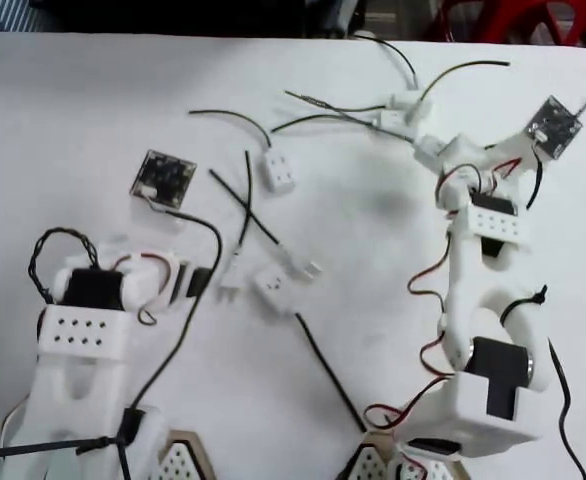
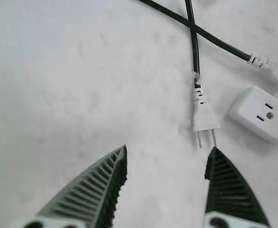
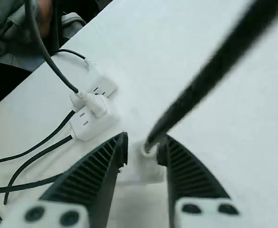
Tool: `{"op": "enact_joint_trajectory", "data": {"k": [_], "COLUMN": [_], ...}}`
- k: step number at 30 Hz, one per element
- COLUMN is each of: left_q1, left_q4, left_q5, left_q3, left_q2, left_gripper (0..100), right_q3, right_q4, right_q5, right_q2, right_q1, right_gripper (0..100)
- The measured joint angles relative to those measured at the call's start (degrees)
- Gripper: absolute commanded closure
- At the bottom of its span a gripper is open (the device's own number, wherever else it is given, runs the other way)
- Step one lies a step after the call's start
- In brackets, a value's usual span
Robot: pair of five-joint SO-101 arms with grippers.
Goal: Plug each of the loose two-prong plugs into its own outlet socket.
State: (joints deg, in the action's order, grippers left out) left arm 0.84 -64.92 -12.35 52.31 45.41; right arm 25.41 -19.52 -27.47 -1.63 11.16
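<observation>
White table point(image 1: 73, 100); left end effector point(image 2: 168, 148) spread near plug point(image 2: 204, 118); right end effector point(image 3: 143, 137) clamps connector point(image 3: 136, 173).

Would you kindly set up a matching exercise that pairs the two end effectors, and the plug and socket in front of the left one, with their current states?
Things:
1. left end effector
2. right end effector
3. two-prong plug
4. outlet socket

States:
A. lying loose on the table, prongs bare
B. open above the table
C. closed on a corded white block
D. next to the plug, slots empty

Pairs: 1-B, 2-C, 3-A, 4-D
</observation>
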Motion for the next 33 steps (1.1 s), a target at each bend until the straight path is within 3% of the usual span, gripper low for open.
{"op": "enact_joint_trajectory", "data": {"k": [4,11,19,26,33], "left_q1": [0.3,8.2,12.8,13.4,13.4], "left_q4": [0.0,1.8,6.5,13.7,14.2], "left_q5": [0.0,1.8,5.6,6.6,6.6], "left_q3": [0.0,0.0,2.5,7.3,7.3], "left_q2": [0.0,0.0,0.0,0.0,0.0], "left_gripper": [74,74,74,74,74], "right_q3": [-3.2,-7.2,-4.9,3.5,5.3], "right_q4": [-8.7,-26.8,-46.1,-45.5,-42.8], "right_q5": [4.0,14.2,31.3,35.3,37.5], "right_q2": [0.0,7.3,15.9,16.2,15.1], "right_q1": [-0.9,-4.9,-21.3,-35.3,-42.7], "right_gripper": [70.9,73.9,78.5,81.7,82.7]}}
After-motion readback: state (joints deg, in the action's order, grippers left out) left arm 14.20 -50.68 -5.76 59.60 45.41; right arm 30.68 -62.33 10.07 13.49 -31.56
